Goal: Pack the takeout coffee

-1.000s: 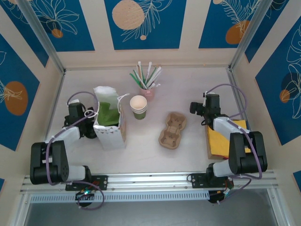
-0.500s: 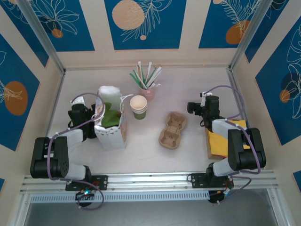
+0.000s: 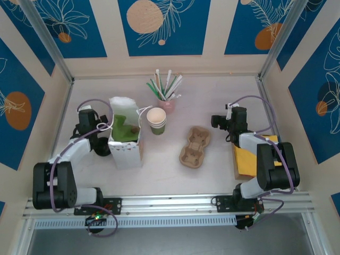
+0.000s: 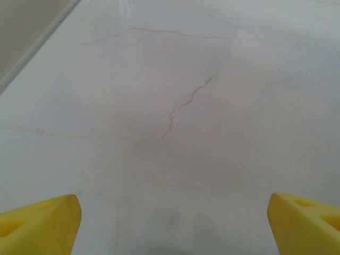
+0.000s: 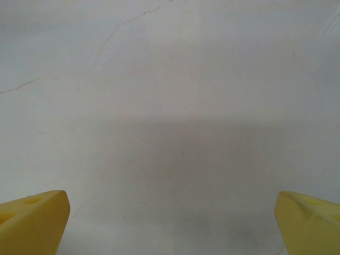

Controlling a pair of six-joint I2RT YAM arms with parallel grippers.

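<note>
Apparently the coffee cup (image 3: 125,132) is one of the stack just right of the open white bag; its lid I cannot make out. The left jaws and the right jaws stand spread wide over the bare table (image 3: 212,95), grasping nothing.

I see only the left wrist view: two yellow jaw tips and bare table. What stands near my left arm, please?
Observer: A white paper bag stands open just to the right of your left arm.
Operator: Is anything in it?
Observer: Yes, something green lies inside. It does not look like the lidded cup.
Operator: And the other arm?
Observer: The right arm has its jaws wide open over bare table, holding nothing.
</note>
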